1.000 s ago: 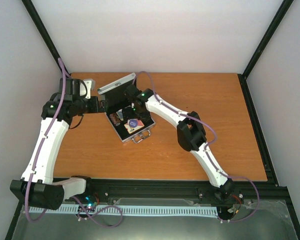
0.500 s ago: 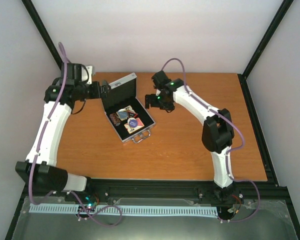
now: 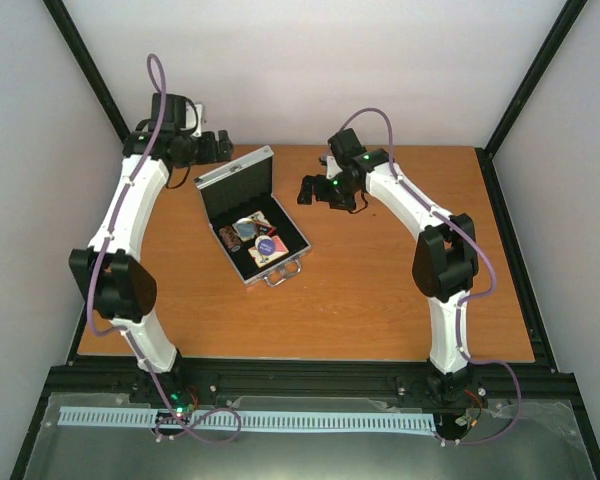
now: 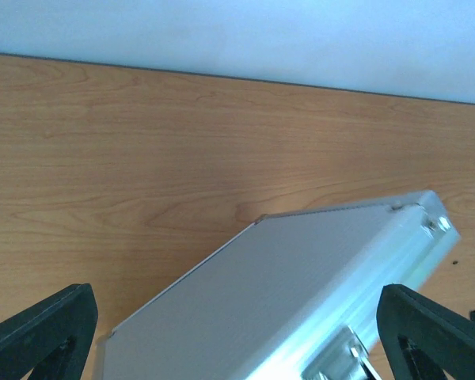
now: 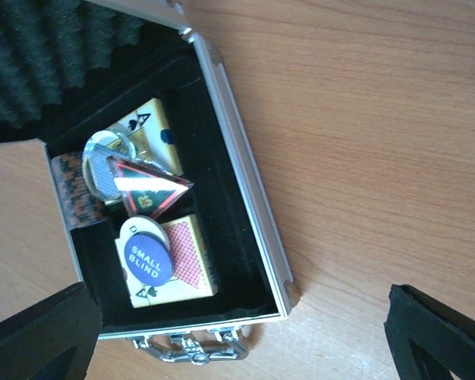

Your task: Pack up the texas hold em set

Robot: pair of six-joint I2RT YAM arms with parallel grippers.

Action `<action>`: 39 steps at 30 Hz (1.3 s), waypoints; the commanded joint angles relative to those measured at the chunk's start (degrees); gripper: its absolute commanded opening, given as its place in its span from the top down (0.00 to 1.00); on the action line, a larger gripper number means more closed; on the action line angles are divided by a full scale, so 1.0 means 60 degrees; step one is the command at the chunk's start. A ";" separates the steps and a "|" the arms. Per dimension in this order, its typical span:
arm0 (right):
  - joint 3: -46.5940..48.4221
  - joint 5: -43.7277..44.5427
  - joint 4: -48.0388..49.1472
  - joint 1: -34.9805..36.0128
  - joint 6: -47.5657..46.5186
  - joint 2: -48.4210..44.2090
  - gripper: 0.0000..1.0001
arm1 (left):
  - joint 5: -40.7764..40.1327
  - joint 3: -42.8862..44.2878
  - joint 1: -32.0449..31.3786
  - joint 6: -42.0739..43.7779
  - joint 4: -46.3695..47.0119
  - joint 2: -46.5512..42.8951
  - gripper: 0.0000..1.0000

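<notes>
Silver case (image 4: pixel 301 301) lies between left fingers (image 4: pixel 39 336), right fingers (image 5: pixel 39 336).

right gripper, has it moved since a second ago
Yes. The right gripper has pulled away from the open case and now hangs to its right, over bare table, jaws open.

Bright, even light; soft shadows; pale glare on the case lid (image 4: pixel 301 285)
</notes>
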 commanded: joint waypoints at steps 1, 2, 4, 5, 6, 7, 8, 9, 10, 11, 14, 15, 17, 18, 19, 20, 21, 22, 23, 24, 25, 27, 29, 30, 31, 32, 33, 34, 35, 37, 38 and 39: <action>0.0058 -0.0848 -0.0025 -0.0185 -0.0764 -0.0024 0.00 | 0.0250 0.0812 -0.0015 0.0064 0.0780 0.0881 0.00; -0.0023 -0.0935 -0.0057 -0.0214 -0.0882 -0.0059 0.00 | 0.0373 0.0963 -0.0022 0.0097 0.0858 0.1070 0.00; -0.0293 -0.1173 0.0009 -0.0299 -0.1053 -0.0204 0.00 | 0.0607 0.1474 -0.0015 0.0135 0.0801 0.1558 0.00; -0.0483 -0.1331 0.0062 -0.0331 -0.1131 -0.0303 0.00 | 0.0766 0.1683 -0.0015 0.0113 0.0800 0.1761 0.00; -0.0664 -0.1532 0.0113 -0.0387 -0.1205 -0.0392 0.00 | 0.0983 0.1882 -0.0015 0.0076 0.0792 0.1967 0.00; -0.0849 -0.1823 0.0158 -0.0443 -0.1278 -0.0501 0.00 | 0.1193 0.2051 -0.0015 0.0007 0.0784 0.2112 0.00; -0.1072 -0.2149 0.0227 -0.0494 -0.1379 -0.0615 0.00 | 0.1405 0.2175 -0.0015 -0.0086 0.0792 0.2235 0.00; -0.1316 -0.2577 0.0326 -0.0535 -0.1474 -0.0770 0.00 | 0.1609 0.2234 -0.0015 -0.0200 0.0834 0.2301 0.00; -0.1581 -0.2963 0.0510 -0.0571 -0.1572 -0.0921 0.00 | 0.1788 0.2223 -0.0015 -0.0299 0.0892 0.2322 0.00; -0.1832 -0.3227 0.0623 -0.0608 -0.1621 -0.1085 0.00 | 0.1957 0.2189 -0.0019 -0.0403 0.0938 0.2334 0.00; -0.2359 -0.3223 0.0685 -0.0655 -0.1719 -0.1405 0.00 | 0.2349 0.1965 -0.0008 -0.0548 0.0981 0.2241 0.00; -0.2593 -0.3155 0.0704 -0.0692 -0.1723 -0.1453 0.00 | 0.2490 0.1783 -0.0027 -0.0599 0.1028 0.2148 0.00; -0.2942 -0.3115 0.0797 -0.0809 -0.1654 -0.1531 0.00 | 0.2846 0.1257 -0.0017 -0.0697 0.1235 0.1905 0.00; -0.3092 -0.3118 0.0860 -0.0875 -0.1589 -0.1571 0.00 | 0.2977 0.0918 -0.0015 -0.0753 0.1385 0.1769 0.00; -0.3215 -0.3131 0.0929 -0.0929 -0.1548 -0.1624 0.00 | 0.3076 0.0486 -0.0015 -0.0789 0.1507 0.1657 0.00; -0.3323 -0.3121 0.0970 -0.0974 -0.1535 -0.1689 0.00 | 0.3182 0.0223 -0.0026 -0.0817 0.1582 0.1553 0.00; -0.3388 -0.3106 0.0970 -0.1011 -0.1543 -0.1732 0.00 | 0.3274 -0.0048 -0.0023 -0.0848 0.1661 0.1421 0.00; -0.3417 -0.3096 0.0957 -0.1048 -0.1579 -0.1761 0.00 | 0.3347 -0.0303 -0.0016 -0.0883 0.1715 0.1310 0.00; -0.3444 -0.3066 0.0926 -0.1071 -0.1623 -0.1783 0.00 | 0.3417 -0.0546 -0.0019 -0.0921 0.1797 0.1204 0.00; -0.3473 -0.3048 0.0900 -0.1107 -0.1666 -0.1826 0.00 | 0.3486 -0.0790 -0.0023 -0.0962 0.1875 0.1052 0.00; -0.3500 -0.3019 0.0871 -0.1137 -0.1698 -0.1850 0.00 | 0.3537 -0.0975 -0.0016 -0.0989 0.1939 0.0925 0.00; -0.3588 -0.3027 0.0879 -0.1188 -0.1722 -0.1888 0.00 | 0.3643 -0.1224 -0.0015 -0.1032 0.1963 0.0702 0.00; -0.3748 -0.3077 0.0948 -0.1215 -0.1703 -0.1952 0.00 | 0.3803 -0.1385 -0.0015 -0.1100 0.1960 0.0543 0.00; -0.3824 -0.3105 0.1000 -0.1223 -0.1683 -0.1981 0.00 | 0.3910 -0.1448 -0.0015 -0.1131 0.1959 0.0482 0.00; -0.3909 -0.3155 0.1049 -0.1223 -0.1660 -0.2001 0.00 | 0.4007 -0.1531 -0.0015 -0.1169 0.1965 0.0421 0.00; -0.3996 -0.3198 0.1097 -0.1223 -0.1628 -0.2018 0.00 | 0.4038 -0.1618 -0.0015 -0.1198 0.1984 0.0372 0.00; -0.4110 -0.3218 0.1140 -0.1223 -0.1598 -0.2040 0.00 | 0.4064 -0.1752 -0.0017 -0.1244 0.2023 0.0312 0.00; -0.4193 -0.3231 0.1160 -0.1223 -0.1589 -0.2056 0.00 | 0.4083 -0.1879 -0.0017 -0.1275 0.2053 0.0239 0.00; -0.4248 -0.3240 0.1167 -0.1223 -0.1590 -0.2085 0.00 | 0.4091 -0.1979 -0.0022 -0.1296 0.2083 0.0186 0.00; -0.4335 -0.3176 0.1140 -0.1230 -0.1659 -0.2154 0.00 | 0.4132 -0.2128 -0.0008 -0.1331 0.2101 0.0090 0.00; -0.4370 -0.3156 0.1095 -0.1224 -0.1696 -0.2200 0.00 | 0.4160 -0.2156 -0.0014 -0.1339 0.2076 0.0063 0.00; -0.4391 -0.3148 0.1040 -0.1223 -0.1761 -0.2241 0.00 | 0.4183 -0.2149 -0.0017 -0.1335 0.2043 0.0039 0.00</action>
